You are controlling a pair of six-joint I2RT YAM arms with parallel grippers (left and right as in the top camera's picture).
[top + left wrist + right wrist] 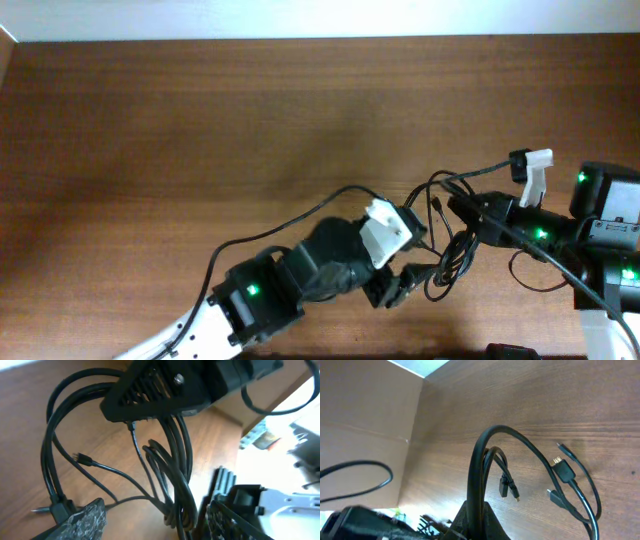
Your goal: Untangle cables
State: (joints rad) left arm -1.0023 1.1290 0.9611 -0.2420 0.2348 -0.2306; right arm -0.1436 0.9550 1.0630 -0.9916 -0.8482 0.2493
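The cables (445, 245) are a tangled bunch of thin black cords above the brown table, between my two grippers. My right gripper (462, 210) is shut on a looped bundle of them (480, 460) and holds it raised off the wood; several plug ends (564, 473) hang beside it. My left gripper (400, 285) is open just left of the tangle. In the left wrist view its fingers (155, 510) are spread wide, with hanging cable loops (172, 475) between them, close to the right finger. The right gripper (155, 390) shows above.
A thicker black robot wire runs from the left arm across the table (300, 215). Another arm wire (530, 275) loops by the right arm. The table's back edge meets a white wall (300, 20). The right arm's base (610, 215) stands at the right edge.
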